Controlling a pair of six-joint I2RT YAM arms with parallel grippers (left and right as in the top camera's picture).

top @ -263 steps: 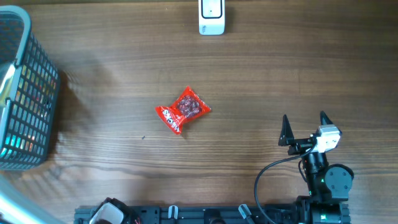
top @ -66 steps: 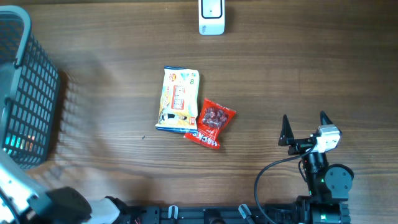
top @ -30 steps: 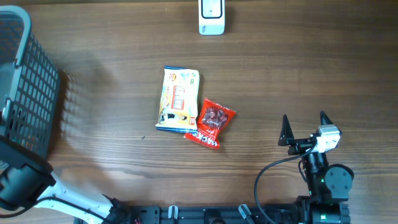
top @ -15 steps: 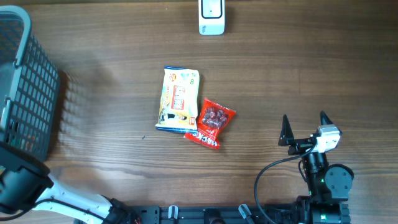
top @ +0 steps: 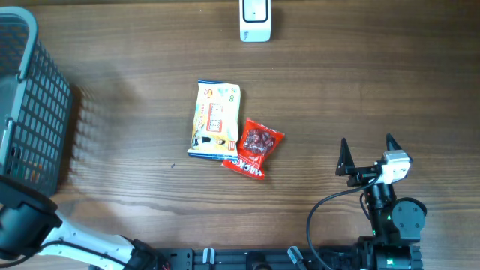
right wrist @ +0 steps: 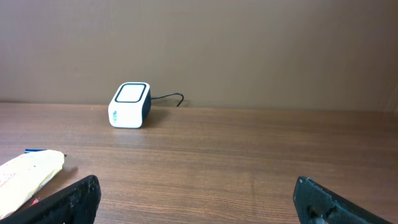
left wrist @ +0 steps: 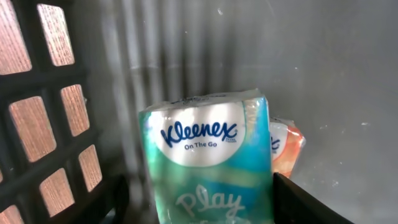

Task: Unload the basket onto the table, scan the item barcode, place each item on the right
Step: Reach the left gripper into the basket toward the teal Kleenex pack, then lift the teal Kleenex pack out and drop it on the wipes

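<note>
Two grippers: one around a tissue pack, one spread over bare wood.
The left gripper sits inside the basket at the table's 9 o'clock, its fingers flanking a Kleenex pack; whether they clamp it cannot be told. An orange packet lies just behind the pack at its 3 o'clock. The right gripper, at 4 o'clock, stands spread with nothing between its fingers. Near the centre a yellow packet touches a red packet at its 4 o'clock. The scanner stands at 12 o'clock.
</note>
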